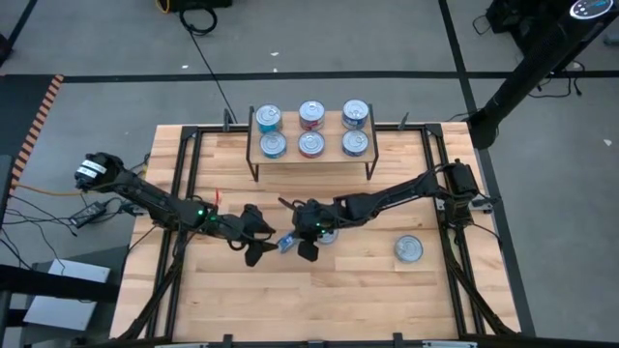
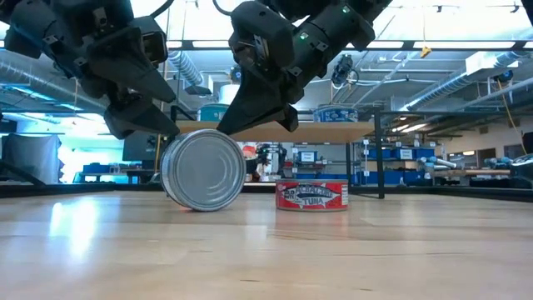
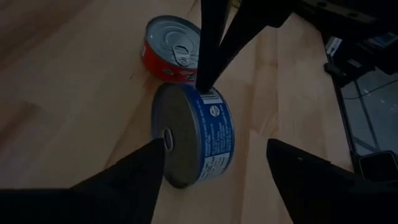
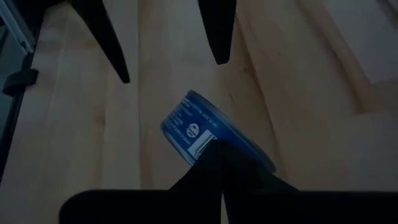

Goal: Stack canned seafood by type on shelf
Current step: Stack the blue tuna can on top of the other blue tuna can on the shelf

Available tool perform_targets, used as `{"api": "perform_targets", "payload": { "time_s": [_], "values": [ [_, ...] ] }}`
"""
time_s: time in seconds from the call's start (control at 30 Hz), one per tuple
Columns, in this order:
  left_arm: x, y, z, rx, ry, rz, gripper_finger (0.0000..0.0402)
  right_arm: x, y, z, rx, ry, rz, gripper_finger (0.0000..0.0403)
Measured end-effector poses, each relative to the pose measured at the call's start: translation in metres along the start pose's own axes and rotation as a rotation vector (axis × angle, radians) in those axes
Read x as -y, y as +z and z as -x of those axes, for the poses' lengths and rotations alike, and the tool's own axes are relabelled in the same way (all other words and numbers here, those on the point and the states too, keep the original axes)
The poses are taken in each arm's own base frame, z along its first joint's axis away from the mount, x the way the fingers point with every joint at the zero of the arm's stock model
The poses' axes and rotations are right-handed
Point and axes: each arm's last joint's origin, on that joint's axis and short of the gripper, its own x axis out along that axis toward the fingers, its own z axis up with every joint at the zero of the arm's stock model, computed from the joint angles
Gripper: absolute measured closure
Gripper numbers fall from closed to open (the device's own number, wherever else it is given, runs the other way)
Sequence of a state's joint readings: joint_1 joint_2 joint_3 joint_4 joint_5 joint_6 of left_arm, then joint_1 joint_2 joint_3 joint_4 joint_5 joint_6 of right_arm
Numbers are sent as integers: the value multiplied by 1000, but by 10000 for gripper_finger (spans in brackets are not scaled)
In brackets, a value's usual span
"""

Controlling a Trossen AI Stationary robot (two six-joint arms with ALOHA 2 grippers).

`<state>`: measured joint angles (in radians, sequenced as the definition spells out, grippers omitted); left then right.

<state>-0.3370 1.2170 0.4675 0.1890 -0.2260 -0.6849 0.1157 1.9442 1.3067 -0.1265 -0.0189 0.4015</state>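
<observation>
Spanning the frame, the wooden worktop [image 1: 319, 290] carries the shelf [image 1: 311, 159] at its far edge, six tins in two rows on its plank. Mid-worktop, the left gripper [image 3: 214, 165] has its jaws spread wide either side of a blue-labelled can [image 3: 199, 134] standing on its edge, holding nothing. The right gripper [image 4: 217, 146], jaws shut and empty, touches that can's rim. Behind lies a red tuna can [image 2: 312, 196]; another tin [image 1: 409, 249] sits well apart.
</observation>
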Motion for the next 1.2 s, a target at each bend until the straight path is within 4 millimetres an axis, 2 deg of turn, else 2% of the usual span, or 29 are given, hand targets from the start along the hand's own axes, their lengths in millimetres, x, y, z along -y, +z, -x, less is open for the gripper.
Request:
{"api": "perform_targets", "payload": {
  "time_s": [0.5, 0.63, 0.83, 1.03, 1.2],
  "values": [
    [1, 3, 0, 33, 35, 34, 113, 12, 5, 0, 13, -19, -43, 396],
    [12, 9, 2, 30, 18, 1, 113, 13, 6, 2, 19, -28, -49, 395],
    [31, 13, -2, -35, 136, -127, 113, 13, 13, 11, 60, -64, -60, 395],
    [45, 15, -18, -94, 219, -39, 112, 13, 14, 15, 63, -62, -77, 394],
    [47, 12, -27, -161, 310, 43, 100, 12, 13, 19, 38, -68, -85, 394]
  ]
}}
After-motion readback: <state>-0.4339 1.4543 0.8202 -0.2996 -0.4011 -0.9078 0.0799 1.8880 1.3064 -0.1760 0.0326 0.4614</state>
